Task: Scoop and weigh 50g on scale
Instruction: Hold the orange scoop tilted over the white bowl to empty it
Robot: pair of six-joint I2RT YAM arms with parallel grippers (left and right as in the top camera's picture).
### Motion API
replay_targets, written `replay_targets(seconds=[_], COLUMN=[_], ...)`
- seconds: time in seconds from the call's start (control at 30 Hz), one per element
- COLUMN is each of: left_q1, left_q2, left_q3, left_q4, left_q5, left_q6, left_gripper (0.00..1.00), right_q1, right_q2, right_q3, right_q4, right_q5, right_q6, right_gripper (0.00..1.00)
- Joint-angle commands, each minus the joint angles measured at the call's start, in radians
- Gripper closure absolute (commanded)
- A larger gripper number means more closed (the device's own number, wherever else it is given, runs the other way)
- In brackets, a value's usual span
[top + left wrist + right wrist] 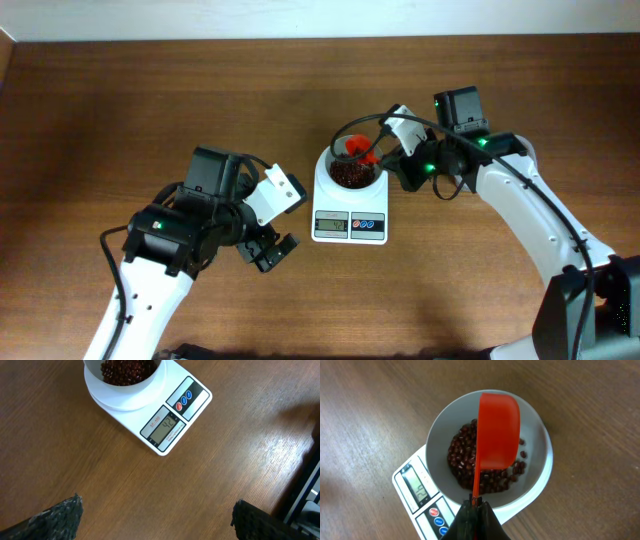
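The white scale point(349, 228) stands mid-table, and its round white bowl point(322, 172) holds dark red beans point(350, 175). My right gripper point(396, 160) is shut on the thin handle of a red scoop point(368, 152). In the right wrist view the scoop point(496, 430) hangs tipped over the bowl point(440, 425), its outer side towards the camera, above the beans point(462, 462). My left gripper point(266, 250) is open and empty over bare wood, left of and nearer than the scale. The left wrist view shows the scale's display point(167, 425) reading 42.
The left arm's body point(180, 235) lies front left, and the right arm point(530, 210) reaches in from the right, with a black cable point(360, 125) looping over the bowl. A dark frame point(305, 490) shows at the right edge of the left wrist view.
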State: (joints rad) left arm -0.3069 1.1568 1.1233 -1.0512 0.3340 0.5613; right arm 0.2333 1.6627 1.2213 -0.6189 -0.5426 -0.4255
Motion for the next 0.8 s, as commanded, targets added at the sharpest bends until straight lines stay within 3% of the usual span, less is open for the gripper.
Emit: replay_targets(seconds=[0.0, 0.13, 0.27, 0.37, 0.47, 0.57, 0.67, 0.77], left_q1=[0.005, 0.005, 0.005, 0.005, 0.005, 0.005, 0.005, 0.005], left_q2=[-0.001, -0.001, -0.001, -0.001, -0.001, -0.001, -0.001, -0.001], left_q3=[0.018, 0.018, 0.018, 0.018, 0.018, 0.018, 0.018, 0.018], left_q4=[0.002, 0.002, 0.002, 0.002, 0.002, 0.002, 0.002, 0.002], left_q5=[0.014, 0.014, 0.014, 0.014, 0.014, 0.014, 0.014, 0.014], left_q6=[0.019, 0.019, 0.019, 0.019, 0.019, 0.019, 0.019, 0.019], left_gripper=[0.01, 0.01, 0.01, 0.01, 0.01, 0.01, 0.01, 0.01], right_q1=[-0.007, -0.011, -0.006, 0.021, 0.038, 0.037, 0.034, 0.039], right_q2=[-0.035, -0.035, -0.035, -0.04, -0.04, -0.041, -0.041, -0.043], right_q3=[0.026, 0.026, 0.026, 0.028, 0.028, 0.03, 0.03, 0.047], right_q4=[0.014, -0.004, 0.033, 0.003, 0.006, -0.011, 0.008, -0.013], right_q5=[0.043, -0.067, 0.202, -0.015, 0.117, 0.012, 0.131, 0.005], right_q6=[0.0, 0.03, -0.015, -0.02, -0.08, -0.08, -0.098, -0.084], right_gripper=[0.96, 0.96, 0.96, 0.96, 0.96, 0.96, 0.96, 0.96])
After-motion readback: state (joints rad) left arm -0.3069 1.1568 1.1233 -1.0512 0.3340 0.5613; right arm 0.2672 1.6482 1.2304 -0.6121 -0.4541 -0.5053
